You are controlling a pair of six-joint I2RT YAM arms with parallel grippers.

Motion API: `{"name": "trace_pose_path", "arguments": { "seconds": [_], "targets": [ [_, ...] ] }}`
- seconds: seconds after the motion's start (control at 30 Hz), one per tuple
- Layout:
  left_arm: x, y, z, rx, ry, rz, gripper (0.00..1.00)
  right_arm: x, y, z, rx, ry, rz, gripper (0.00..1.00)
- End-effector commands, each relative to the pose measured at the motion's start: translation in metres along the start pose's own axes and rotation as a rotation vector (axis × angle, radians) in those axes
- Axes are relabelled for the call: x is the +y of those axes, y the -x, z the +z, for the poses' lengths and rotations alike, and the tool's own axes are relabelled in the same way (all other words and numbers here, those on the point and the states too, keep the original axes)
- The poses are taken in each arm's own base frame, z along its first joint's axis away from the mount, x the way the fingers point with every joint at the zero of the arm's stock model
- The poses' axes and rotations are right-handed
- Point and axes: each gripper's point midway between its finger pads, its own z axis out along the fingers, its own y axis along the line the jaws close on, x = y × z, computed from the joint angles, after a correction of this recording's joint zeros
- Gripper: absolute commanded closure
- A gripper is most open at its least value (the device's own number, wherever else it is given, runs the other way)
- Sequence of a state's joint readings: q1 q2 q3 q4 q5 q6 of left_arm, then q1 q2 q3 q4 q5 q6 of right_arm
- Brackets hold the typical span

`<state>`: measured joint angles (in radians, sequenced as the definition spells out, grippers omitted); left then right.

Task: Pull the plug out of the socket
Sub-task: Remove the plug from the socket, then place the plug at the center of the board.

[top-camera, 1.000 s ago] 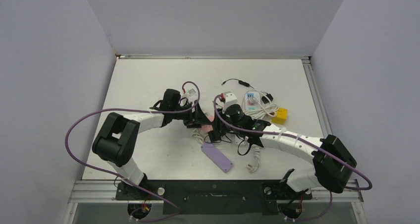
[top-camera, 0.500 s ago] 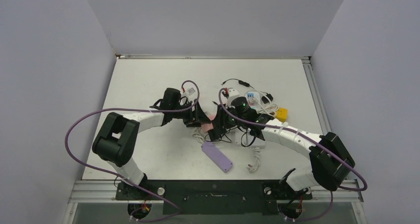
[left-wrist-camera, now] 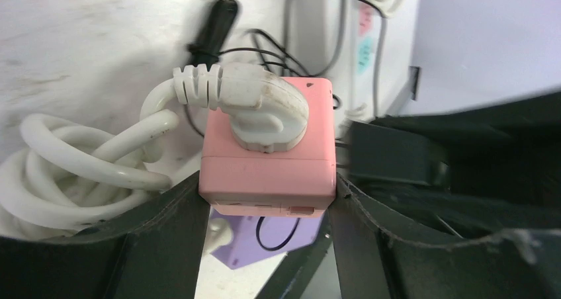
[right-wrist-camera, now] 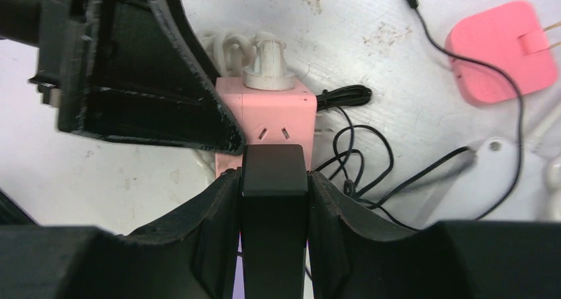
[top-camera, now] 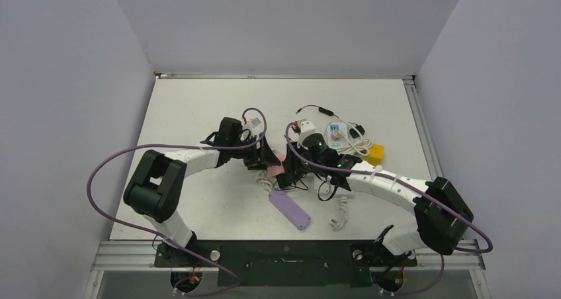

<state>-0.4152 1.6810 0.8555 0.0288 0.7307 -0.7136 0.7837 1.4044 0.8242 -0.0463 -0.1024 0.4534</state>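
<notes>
A pink cube socket (left-wrist-camera: 268,160) sits between my left gripper's (left-wrist-camera: 268,200) fingers, which are shut on its two sides. A white plug (left-wrist-camera: 264,107) with a thick white cord is in its top face. My right gripper (right-wrist-camera: 274,200) is shut on a black plug (right-wrist-camera: 274,180), whose front end meets the side face of the pink socket (right-wrist-camera: 274,117). In the top view both grippers meet at the socket (top-camera: 280,165) mid-table, the left gripper (top-camera: 271,161) on its left and the right gripper (top-camera: 291,170) on its right.
A flat purple piece (top-camera: 290,210) lies just in front of the socket. A coiled white cord (left-wrist-camera: 79,167) lies beside it. A white power strip (top-camera: 336,133), a yellow block (top-camera: 375,154), a pink adapter (right-wrist-camera: 501,51) and thin black cables (right-wrist-camera: 357,147) lie to the right.
My right wrist swung a little to the right and then back to the left. Both grippers stayed at the pink socket, which has not moved.
</notes>
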Motion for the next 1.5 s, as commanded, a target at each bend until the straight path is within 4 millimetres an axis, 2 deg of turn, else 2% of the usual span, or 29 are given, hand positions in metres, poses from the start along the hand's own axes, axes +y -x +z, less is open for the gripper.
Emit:
{"name": "trace_pose_path", "arguments": {
  "seconds": [0.0, 0.3, 0.5, 0.7, 0.8, 0.9, 0.97, 1.27, 1.37, 1.47],
  "targets": [
    [0.036, 0.011, -0.003, -0.061, 0.164, -0.027, 1.00, 0.017, 0.053, -0.011, -0.163, -0.090, -0.103, 0.95],
    [0.036, 0.011, -0.004, -0.062, 0.167, -0.025, 1.00, 0.022, 0.056, -0.012, -0.158, -0.104, -0.119, 0.95],
    [0.027, 0.013, -0.004, -0.066, 0.124, -0.027, 1.00, 0.012, 0.061, -0.015, -0.174, -0.120, -0.093, 0.95],
    [-0.006, 0.037, -0.022, -0.149, -0.038, 0.014, 1.00, -0.039, 0.066, -0.014, -0.173, -0.102, 0.051, 0.95],
    [-0.017, 0.042, -0.030, -0.165, -0.091, 0.026, 1.00, -0.064, 0.060, -0.005, -0.134, -0.116, 0.079, 0.95],
    [-0.027, 0.043, -0.033, -0.172, -0.143, 0.032, 1.00, -0.078, 0.046, 0.010, -0.075, -0.112, 0.097, 0.95],
    [-0.032, 0.044, -0.035, -0.175, -0.173, 0.032, 1.00, -0.081, 0.044, 0.018, -0.069, -0.090, 0.104, 0.93],
    [-0.039, 0.048, -0.042, -0.197, -0.210, 0.037, 1.00, -0.099, 0.035, 0.041, -0.028, -0.099, 0.105, 0.72],
    [-0.041, 0.053, -0.047, -0.224, -0.230, 0.027, 1.00, -0.104, 0.039, 0.039, -0.039, -0.115, 0.093, 0.53],
    [-0.042, 0.062, -0.057, -0.269, -0.264, 0.012, 1.00, -0.101, 0.048, 0.034, -0.075, -0.104, 0.074, 0.37]
  ]
}}
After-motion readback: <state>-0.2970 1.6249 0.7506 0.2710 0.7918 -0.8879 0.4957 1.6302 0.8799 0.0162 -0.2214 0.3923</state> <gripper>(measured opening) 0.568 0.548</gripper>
